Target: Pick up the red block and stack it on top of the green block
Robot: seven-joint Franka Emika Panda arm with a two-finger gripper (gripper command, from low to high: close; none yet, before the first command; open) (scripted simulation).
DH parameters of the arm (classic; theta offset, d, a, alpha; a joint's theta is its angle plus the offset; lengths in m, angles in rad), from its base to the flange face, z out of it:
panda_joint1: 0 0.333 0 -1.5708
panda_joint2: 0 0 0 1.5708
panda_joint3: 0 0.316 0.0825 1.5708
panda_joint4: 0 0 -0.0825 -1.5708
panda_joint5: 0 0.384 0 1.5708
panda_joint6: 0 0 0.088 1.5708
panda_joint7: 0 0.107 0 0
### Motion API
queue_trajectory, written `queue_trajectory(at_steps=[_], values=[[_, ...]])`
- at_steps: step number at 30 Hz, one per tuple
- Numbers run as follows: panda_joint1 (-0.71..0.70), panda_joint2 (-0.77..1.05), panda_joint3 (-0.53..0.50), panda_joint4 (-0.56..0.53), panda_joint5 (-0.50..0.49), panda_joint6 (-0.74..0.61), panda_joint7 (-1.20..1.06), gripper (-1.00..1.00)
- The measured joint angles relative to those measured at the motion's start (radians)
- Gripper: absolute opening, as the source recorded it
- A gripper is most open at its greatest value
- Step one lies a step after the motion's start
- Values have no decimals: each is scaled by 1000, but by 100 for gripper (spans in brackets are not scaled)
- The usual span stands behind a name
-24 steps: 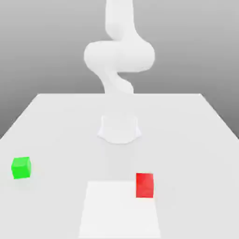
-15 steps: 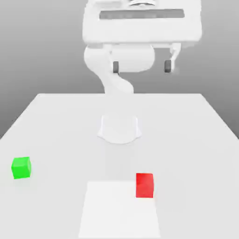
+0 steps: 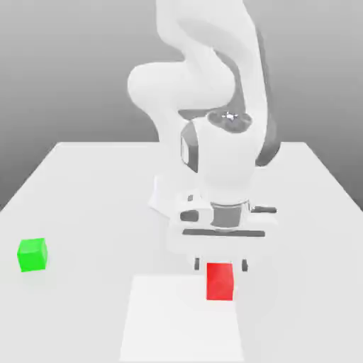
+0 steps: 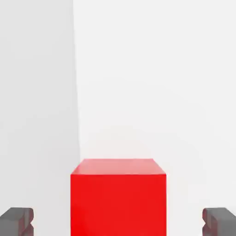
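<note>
**Gripper over red block, jaws apart**

I see the gripper [image 3: 220,265] pointing down, just above and behind the red block [image 3: 220,281]. Jaws stand wide apart; in the hand view the fingertips [image 4: 16,221] flank the block with clear gaps on both sides, touching nothing. The block rests on the table [image 3: 92,184]. The green block [image 3: 32,254] sits well apart toward the exterior view's left.

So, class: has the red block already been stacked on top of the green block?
No: the red block sits on the table, far from the green block at the exterior view's left.
</note>
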State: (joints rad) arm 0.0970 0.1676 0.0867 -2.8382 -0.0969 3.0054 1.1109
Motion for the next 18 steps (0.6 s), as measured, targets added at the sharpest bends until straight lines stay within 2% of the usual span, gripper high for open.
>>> queue_trajectory(at_steps=[1, 8, 14, 15, 18], values=[[18, 29, -20, 4, -11, 25, 8, -100], [20, 33, -23, 4, -17, 29, 13, -100], [-8, -159, 34, -24, 91, -134, -65, -100], [-4, -195, 33, -29, 105, -164, -75, -100], [-123, -224, -33, -10, 110, -212, -51, -100]])
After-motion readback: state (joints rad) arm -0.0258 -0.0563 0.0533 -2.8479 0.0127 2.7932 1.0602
